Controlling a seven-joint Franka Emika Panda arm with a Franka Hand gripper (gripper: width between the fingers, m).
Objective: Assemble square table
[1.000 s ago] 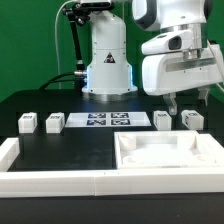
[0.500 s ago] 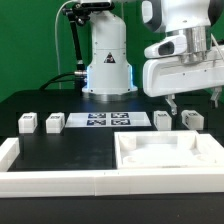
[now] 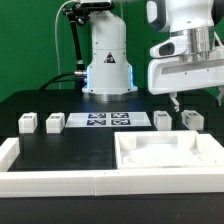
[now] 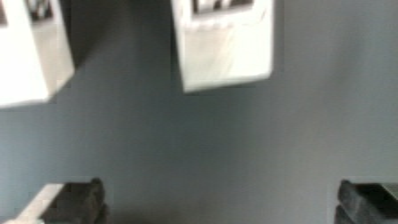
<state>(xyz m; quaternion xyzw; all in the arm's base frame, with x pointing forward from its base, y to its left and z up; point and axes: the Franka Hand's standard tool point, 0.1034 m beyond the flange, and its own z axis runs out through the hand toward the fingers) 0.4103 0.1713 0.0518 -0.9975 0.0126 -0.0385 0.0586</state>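
The square slab (image 3: 165, 152) with its raised rim lies at the front on the exterior view's right. Four short white tagged legs stand in a row behind it: two on the left (image 3: 27, 122) (image 3: 54, 123) and two on the right (image 3: 162, 120) (image 3: 192, 119). My gripper (image 3: 198, 101) hangs open and empty near the two right legs, clear of them. In the wrist view the gripper (image 4: 221, 205) has its jaws wide apart with only dark table between them. Two legs (image 4: 226, 45) (image 4: 32, 55) show beyond the fingertips (image 4: 71, 203).
The marker board (image 3: 108, 120) lies flat between the leg pairs. Long white border bars (image 3: 60, 181) run along the front and left edges of the black table. The robot base (image 3: 107, 60) stands at the back centre.
My gripper has moved toward the exterior view's right and slightly down. The legs and slab have not moved.
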